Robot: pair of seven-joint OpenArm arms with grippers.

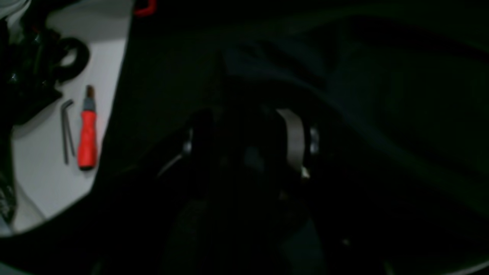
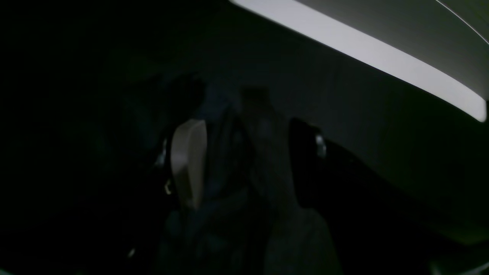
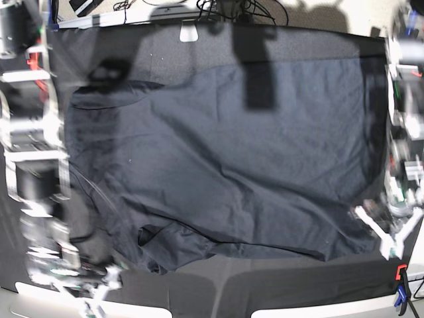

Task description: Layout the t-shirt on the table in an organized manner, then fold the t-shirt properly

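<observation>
Down at the near edge my left pincer and right pincer both stand part open, holding nothing; beyond, the t-shirt sprawls limp across the surface. I'd pinch its crumpled near hem.

Base looks straight down on the table; wrist views hover close over it

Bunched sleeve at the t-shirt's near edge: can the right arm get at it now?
Probably yes: the right gripper sits open just beside the bunched sleeve of the t-shirt, with nothing between them.
</observation>
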